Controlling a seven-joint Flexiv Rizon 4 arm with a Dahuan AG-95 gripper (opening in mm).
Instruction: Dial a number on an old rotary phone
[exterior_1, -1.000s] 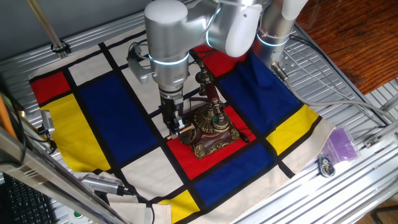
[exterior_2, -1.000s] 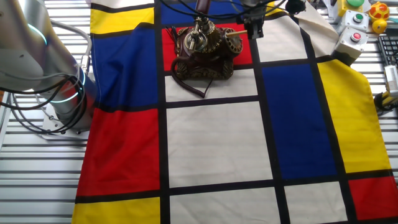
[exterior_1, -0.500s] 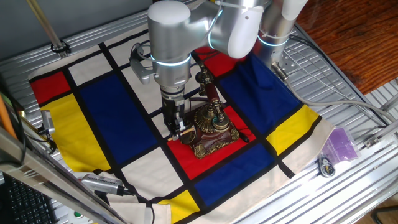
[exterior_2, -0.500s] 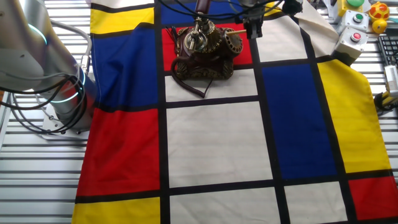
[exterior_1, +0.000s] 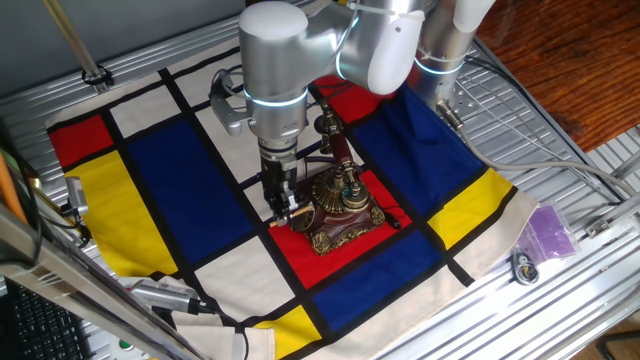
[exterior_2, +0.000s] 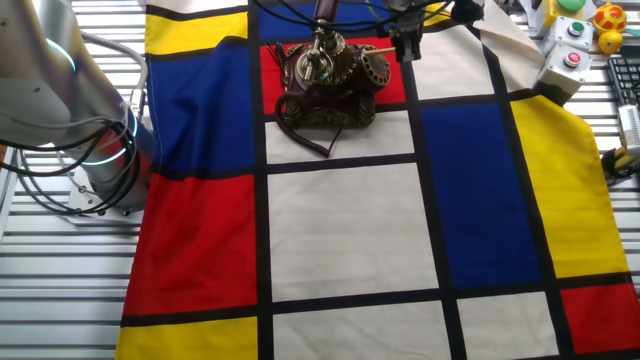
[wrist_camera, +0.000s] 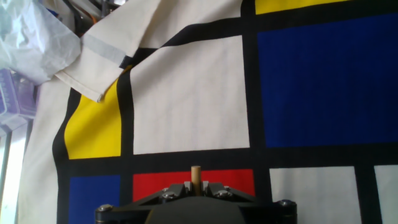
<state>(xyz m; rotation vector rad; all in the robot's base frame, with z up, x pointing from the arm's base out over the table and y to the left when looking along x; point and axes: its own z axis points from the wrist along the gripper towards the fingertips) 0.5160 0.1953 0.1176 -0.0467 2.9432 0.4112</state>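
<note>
The old rotary phone (exterior_1: 338, 205) is dark bronze with a reddish body and stands on a red square of the checked cloth. Its handset rests on the upright cradle (exterior_1: 330, 130). It also shows in the other fixed view (exterior_2: 325, 80), with its round dial (exterior_2: 373, 68) facing my gripper. My gripper (exterior_1: 284, 208) is just left of the phone and shut on a thin light wooden stick (exterior_2: 379, 53). The stick's tip is at the dial. In the hand view the stick (wrist_camera: 195, 177) juts up between the shut jaws; the phone is out of that view.
The cloth (exterior_2: 340, 230) has red, blue, yellow and white squares. A dark cord (exterior_2: 305, 135) loops in front of the phone. A purple bag (exterior_1: 547, 230) lies at the table's right edge. A button box (exterior_2: 562, 65) stands at the far right.
My gripper has stayed in place with the stick, keeping the tip at the dial. The phone has not moved.
</note>
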